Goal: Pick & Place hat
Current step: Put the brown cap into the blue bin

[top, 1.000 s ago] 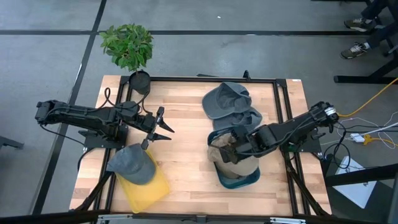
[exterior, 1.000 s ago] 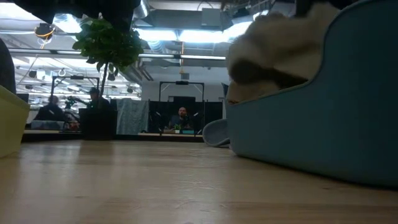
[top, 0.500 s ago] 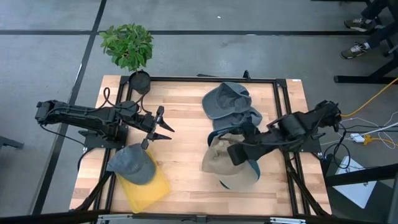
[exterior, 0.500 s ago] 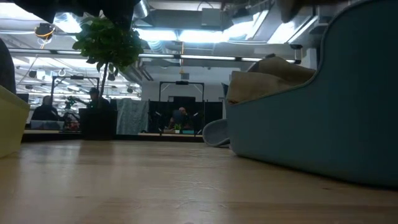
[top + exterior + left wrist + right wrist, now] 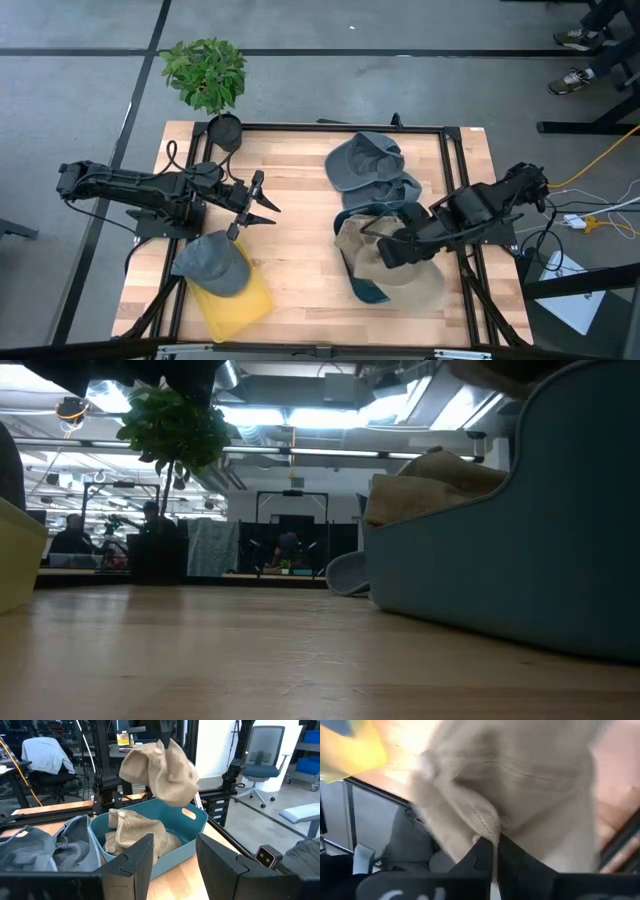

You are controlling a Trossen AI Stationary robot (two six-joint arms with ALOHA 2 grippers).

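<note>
Above teal bin (image 5: 187, 822), right fingers (image 5: 495, 851) clamped on tan hat (image 5: 162, 770), left fingers (image 5: 145, 855) apart.

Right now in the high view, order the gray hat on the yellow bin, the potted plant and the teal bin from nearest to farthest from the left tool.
1. Gray hat, just below the left tool, sitting on the yellow bin.
2. Teal bin, across the table to its right, by the right arm.
3. Potted plant, at the table's far-left corner.

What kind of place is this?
Probably a robotics lab or workshop: two arms on a framed wooden table, office chairs and workbenches behind, people at desks farther back.
</note>
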